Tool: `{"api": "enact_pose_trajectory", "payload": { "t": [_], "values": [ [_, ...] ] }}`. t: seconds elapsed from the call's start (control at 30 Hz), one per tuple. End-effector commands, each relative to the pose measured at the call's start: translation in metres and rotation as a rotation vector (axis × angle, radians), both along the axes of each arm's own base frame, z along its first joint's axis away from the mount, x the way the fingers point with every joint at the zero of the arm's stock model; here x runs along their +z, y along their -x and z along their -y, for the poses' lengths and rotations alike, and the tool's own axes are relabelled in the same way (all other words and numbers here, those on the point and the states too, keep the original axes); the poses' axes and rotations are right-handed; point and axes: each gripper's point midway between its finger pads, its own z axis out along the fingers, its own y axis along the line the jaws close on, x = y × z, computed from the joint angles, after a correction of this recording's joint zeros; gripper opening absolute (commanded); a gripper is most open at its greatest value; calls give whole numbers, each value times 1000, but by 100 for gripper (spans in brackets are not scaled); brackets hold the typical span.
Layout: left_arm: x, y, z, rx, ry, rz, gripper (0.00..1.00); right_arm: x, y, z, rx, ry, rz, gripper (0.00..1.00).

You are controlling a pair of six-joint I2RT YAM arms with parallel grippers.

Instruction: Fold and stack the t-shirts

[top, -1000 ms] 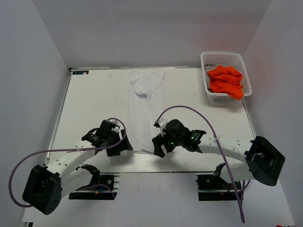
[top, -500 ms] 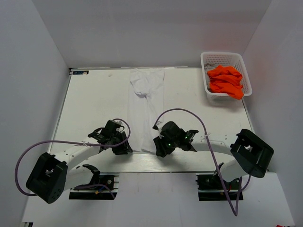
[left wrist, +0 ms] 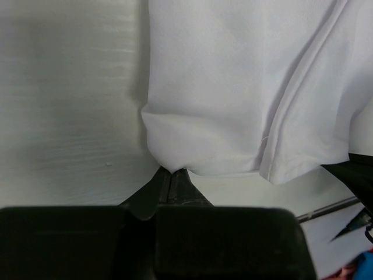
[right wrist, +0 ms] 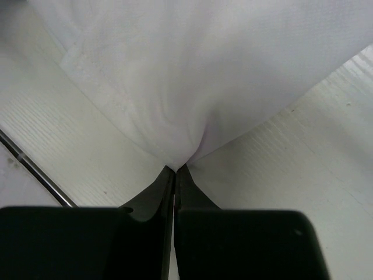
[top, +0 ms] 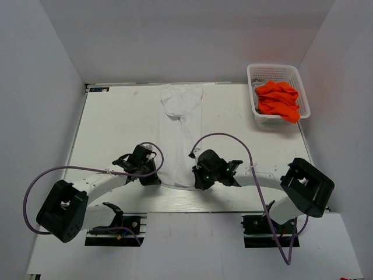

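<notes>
The plain white short-sleeved cloth t-shirt [top: 182, 125] lies folded lengthwise into 1 long narrow strip down the middle of the white table [top: 116, 122]. Its collar end is at the far edge and its hem end is close to the near edge. Both near corners of that hem are pinched.

The left gripper [top: 155, 178] is clenched on the near-left corner. In the left wrist view its 2 black fingers [left wrist: 166, 186] meet at a point with the cloth [left wrist: 233, 87] gathered between the tips [left wrist: 173, 172]. A folded edge runs diagonally down the fabric to the right of the grip.

The right gripper [top: 197, 182] is clamped on the near-right corner. In the right wrist view the white fabric [right wrist: 192, 70] puckers into a small V exactly where the closed tips [right wrist: 175, 169] come together. The ridged table surface shows on both sides of it.

The bright orange cloth t-shirt [top: 278, 99] sits crumpled in the rigid white plastic lattice basket [top: 274, 71] at the far right corner of the table, with 1 edge draped over the basket's near rim. It is well apart from the white shirt and from both arms.

A purple cable [top: 224, 135] arches over the right arm, and another [top: 35, 189] loops out beside the left arm.
</notes>
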Motion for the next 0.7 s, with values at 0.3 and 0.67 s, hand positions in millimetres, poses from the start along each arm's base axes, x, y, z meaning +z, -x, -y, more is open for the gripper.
{"api": "enact_pose_trajectory", "payload": {
  "t": [0.3,0.67],
  "values": [
    [84,-73,19,28,54,347,0,77,-92,-17,-225,-62,354,0],
    [111,-181,1,243,-190,475,0,119,-208,-20,-393,8,537,0]
  ]
}}
